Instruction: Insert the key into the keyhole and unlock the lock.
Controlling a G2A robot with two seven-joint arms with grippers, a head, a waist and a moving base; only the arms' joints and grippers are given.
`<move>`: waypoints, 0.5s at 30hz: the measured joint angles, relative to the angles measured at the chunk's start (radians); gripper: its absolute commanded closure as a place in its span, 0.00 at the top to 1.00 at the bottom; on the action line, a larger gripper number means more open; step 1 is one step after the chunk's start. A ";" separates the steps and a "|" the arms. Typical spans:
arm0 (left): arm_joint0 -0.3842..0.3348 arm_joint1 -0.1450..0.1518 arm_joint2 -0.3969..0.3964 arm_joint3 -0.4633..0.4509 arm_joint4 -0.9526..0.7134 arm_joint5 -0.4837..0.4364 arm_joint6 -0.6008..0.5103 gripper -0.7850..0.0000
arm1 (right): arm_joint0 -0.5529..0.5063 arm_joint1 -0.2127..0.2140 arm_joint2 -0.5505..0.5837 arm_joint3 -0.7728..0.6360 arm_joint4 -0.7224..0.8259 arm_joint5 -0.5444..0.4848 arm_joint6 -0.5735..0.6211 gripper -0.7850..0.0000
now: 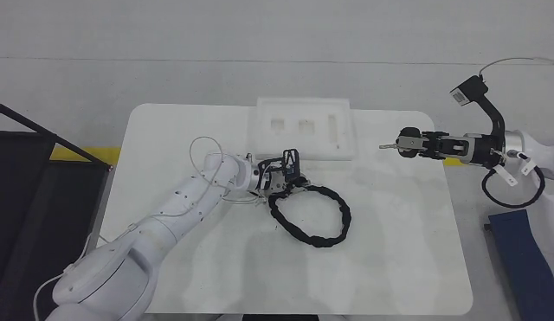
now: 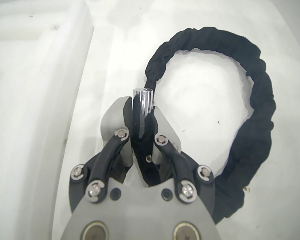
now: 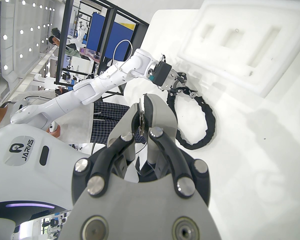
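A white table [image 1: 389,260] with rounded corners is occupying the centre of the top view. A white foam tray [image 1: 303,155] is lying at the middle of the table's upper edge and is showing three recesses: two small squares and one narrow slot. The lock [image 1: 344,213], a black fabric-sleeved loop, is lying just below the tray, near the table's centre. In the left wrist view, a few small dark specks are showing on the surface beside the loop.

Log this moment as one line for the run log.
left gripper: shut on lock | right gripper: shut on key, apart from lock | key: not inserted
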 measured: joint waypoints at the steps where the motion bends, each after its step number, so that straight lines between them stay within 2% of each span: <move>1: -0.003 -0.001 -0.004 -0.001 -0.004 -0.004 -0.004 0.00 | 0.000 0.000 0.000 0.000 0.000 0.000 0.000 0.00; 8: -0.013 0.004 -0.041 -0.031 -0.039 -0.047 0.028 0.00 | 0.000 0.000 0.000 0.000 0.000 0.000 0.000 0.00; 15: -0.014 0.029 -0.097 -0.124 -0.047 -0.119 0.080 0.00 | 0.000 0.000 0.000 0.000 0.000 0.000 0.000 0.00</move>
